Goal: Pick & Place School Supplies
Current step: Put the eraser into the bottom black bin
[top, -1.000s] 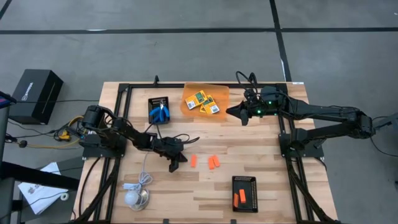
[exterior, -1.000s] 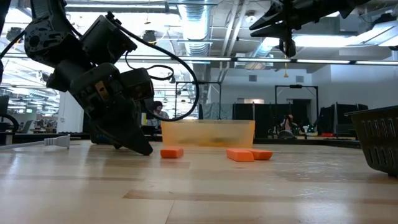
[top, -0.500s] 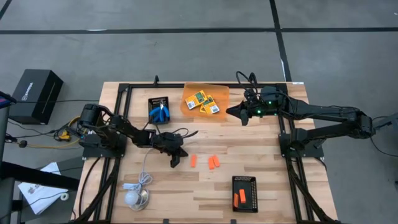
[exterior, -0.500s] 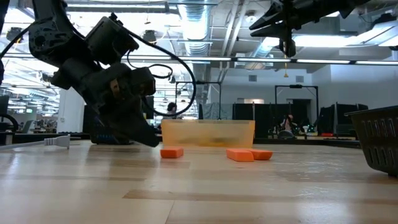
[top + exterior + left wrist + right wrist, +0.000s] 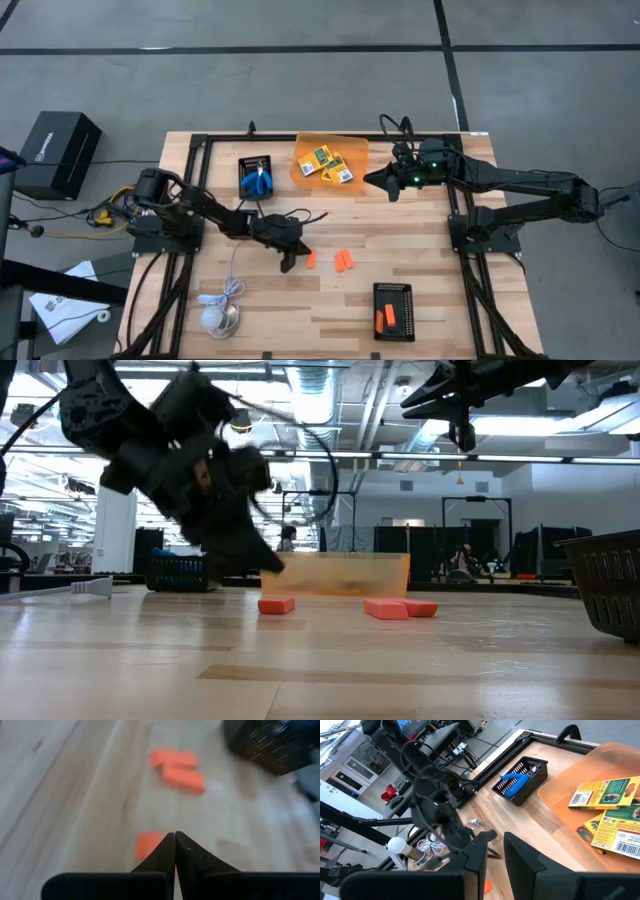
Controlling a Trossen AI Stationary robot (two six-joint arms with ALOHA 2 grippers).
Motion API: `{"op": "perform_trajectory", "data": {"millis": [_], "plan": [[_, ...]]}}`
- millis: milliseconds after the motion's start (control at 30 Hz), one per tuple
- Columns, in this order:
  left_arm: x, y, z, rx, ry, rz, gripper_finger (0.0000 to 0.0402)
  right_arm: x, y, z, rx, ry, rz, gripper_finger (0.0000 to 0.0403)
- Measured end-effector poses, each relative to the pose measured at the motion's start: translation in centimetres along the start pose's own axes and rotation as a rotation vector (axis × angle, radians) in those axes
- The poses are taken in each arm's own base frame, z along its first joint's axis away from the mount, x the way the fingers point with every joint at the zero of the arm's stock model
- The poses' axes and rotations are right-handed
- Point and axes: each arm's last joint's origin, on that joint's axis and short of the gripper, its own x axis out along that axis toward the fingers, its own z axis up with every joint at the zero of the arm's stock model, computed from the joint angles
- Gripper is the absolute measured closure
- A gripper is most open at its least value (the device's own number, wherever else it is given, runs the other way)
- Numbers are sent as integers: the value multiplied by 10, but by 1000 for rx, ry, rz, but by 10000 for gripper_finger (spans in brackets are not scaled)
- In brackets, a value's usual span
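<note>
I see my left gripper (image 5: 292, 262) pinched shut, empty, low over the table, single orange stick (image 5: 311, 260) at its 3 o'clock, stick pair (image 5: 344, 262) beyond, crayon boxes (image 5: 327, 164) in orange tray (image 5: 355, 152), my right gripper (image 5: 372, 180) narrowly parted, empty, raised at tray's 3 o'clock

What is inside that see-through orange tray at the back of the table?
The translucent orange tray holds three yellow-and-green crayon boxes, overlapping one another. Whatever lies beneath those boxes is covered.
</note>
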Motion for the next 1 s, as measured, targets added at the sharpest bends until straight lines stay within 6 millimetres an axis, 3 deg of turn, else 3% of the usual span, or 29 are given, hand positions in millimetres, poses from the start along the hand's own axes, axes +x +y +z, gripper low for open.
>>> {"op": "perform_trajectory", "data": {"millis": [200, 467, 667, 1000], "plan": [[12, 4, -12, -30, 53, -10, 402, 0, 0, 0, 0, 1, -1, 346], [11, 5, -15, -30, 88, 2, 402, 0, 0, 0, 1, 2, -1, 346], [6, 11, -32, -27, 167, 12, 401, 0, 0, 0, 1, 2, -1, 346], [1, 11, -33, -31, 166, 11, 402, 0, 0, 0, 1, 2, -1, 346]]}}
